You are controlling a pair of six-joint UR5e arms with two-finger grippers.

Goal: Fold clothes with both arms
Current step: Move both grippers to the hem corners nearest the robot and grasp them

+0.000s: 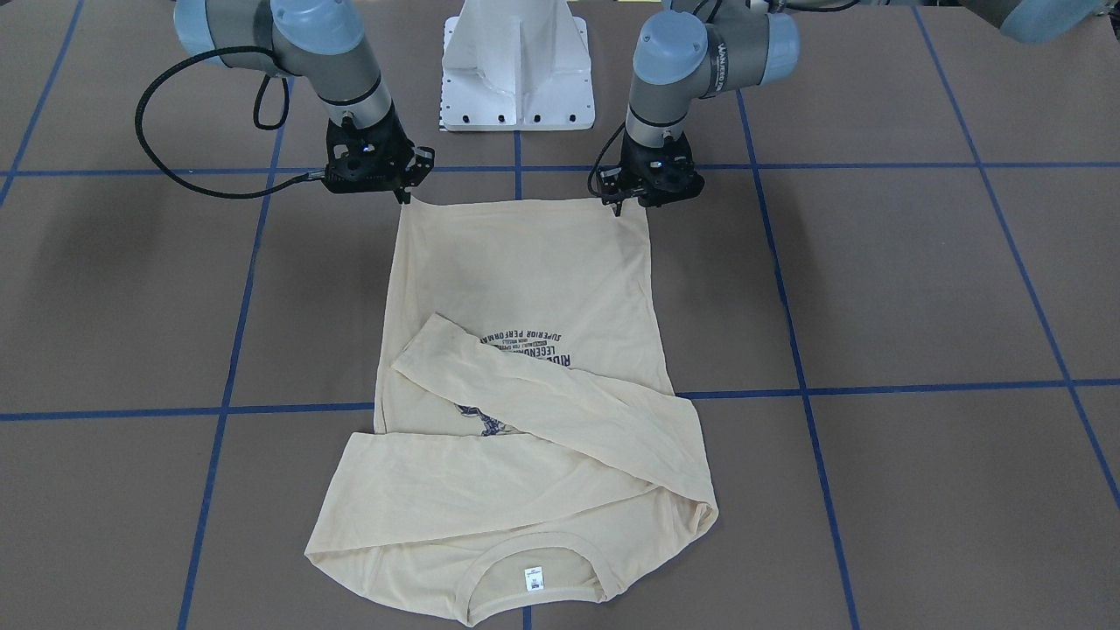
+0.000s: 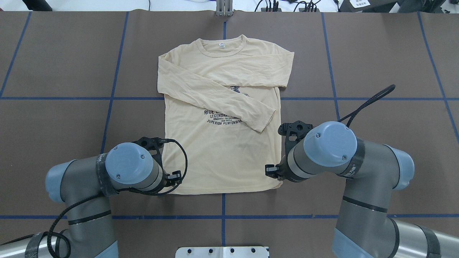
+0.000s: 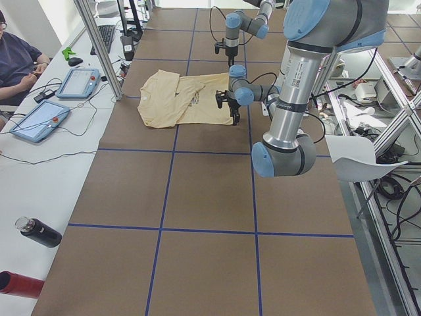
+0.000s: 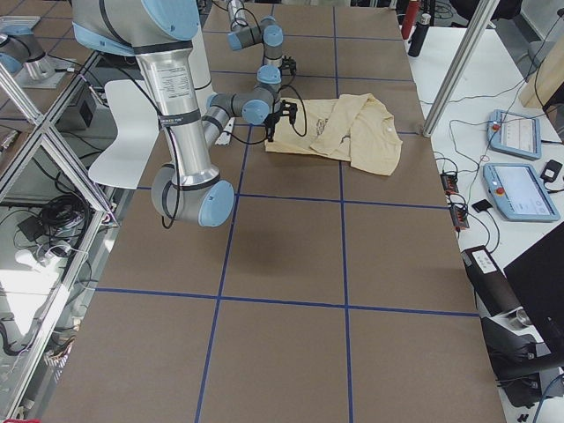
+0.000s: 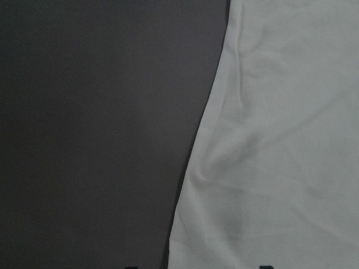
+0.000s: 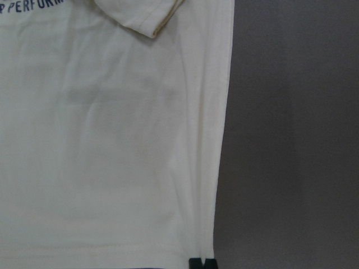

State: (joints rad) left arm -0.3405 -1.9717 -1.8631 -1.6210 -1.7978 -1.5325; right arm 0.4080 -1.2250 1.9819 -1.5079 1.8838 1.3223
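Observation:
The cream-yellow shirt (image 1: 525, 262) lies flat on the brown table, print side up, with both long sleeves (image 2: 218, 95) crossed over the chest and the neck label (image 1: 533, 577) at the far end from the robot. Both arms hang low over the hem corners nearest the robot. My right gripper (image 1: 405, 196) sits at one corner; in its wrist view the fingertips (image 6: 194, 262) stand close together on the hem edge. My left gripper (image 1: 619, 206) is at the other corner, and its wrist view shows two dark tips wide apart over the shirt's side edge (image 5: 193, 168).
The white pedestal base (image 1: 516, 79) stands behind the hem. Blue tape lines (image 1: 236, 332) cross the brown table. A person (image 3: 16, 59) sits at a side bench with tablets (image 3: 79, 82). A dark bottle (image 3: 38, 232) lies on that bench.

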